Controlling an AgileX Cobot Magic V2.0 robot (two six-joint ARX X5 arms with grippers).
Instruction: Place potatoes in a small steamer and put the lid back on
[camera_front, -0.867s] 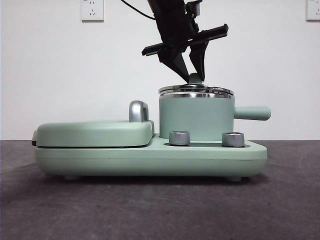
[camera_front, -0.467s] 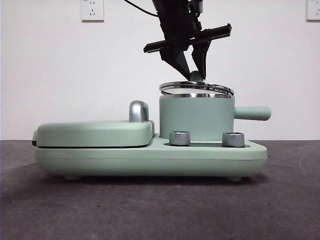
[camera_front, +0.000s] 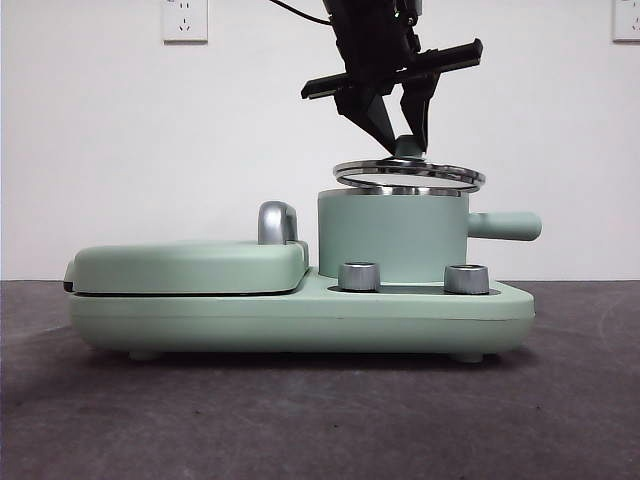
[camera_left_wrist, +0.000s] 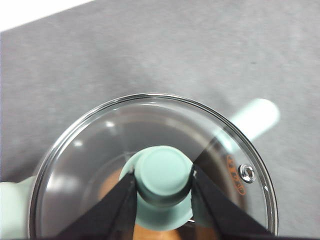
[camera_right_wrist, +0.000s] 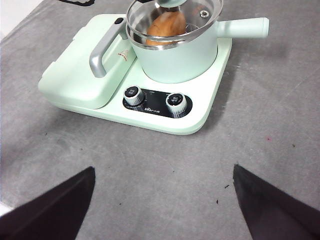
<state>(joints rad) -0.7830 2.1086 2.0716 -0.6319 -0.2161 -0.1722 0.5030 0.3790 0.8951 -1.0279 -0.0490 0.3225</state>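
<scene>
We hold the lid (camera_front: 409, 175) by its small mint knob, our left claw (camera_left_wrist: 162, 185) clamped on that knob from two sides, because the knob is the only raised grip on a flat glass disc. The lid hangs just above the small steamer (camera_front: 392, 235), clear of its steel rim and shifted slightly toward the steamer's side handle, not seated on it. Through the glass, in the left wrist view and the right wrist view, we see the potato (camera_right_wrist: 167, 23) lying inside the steamer, so we judge the loading done and only the lid left to settle. Getting it seated calls for centring it over the rim and lowering it level, so that the rim of the lid does not catch on one side.

Our right claw (camera_right_wrist: 162, 200) waits well back from the steamer, its jaws wide apart and holding nothing.

The steamer sits on a mint green base, with two steel dials (camera_front: 359, 276) in front of it and a closed griddle (camera_front: 190, 265) beside it. The counter (camera_front: 300, 420) is dark grey and matte. Behind the steamer stands a plain white wall with a socket (camera_front: 184, 18) high up.
</scene>
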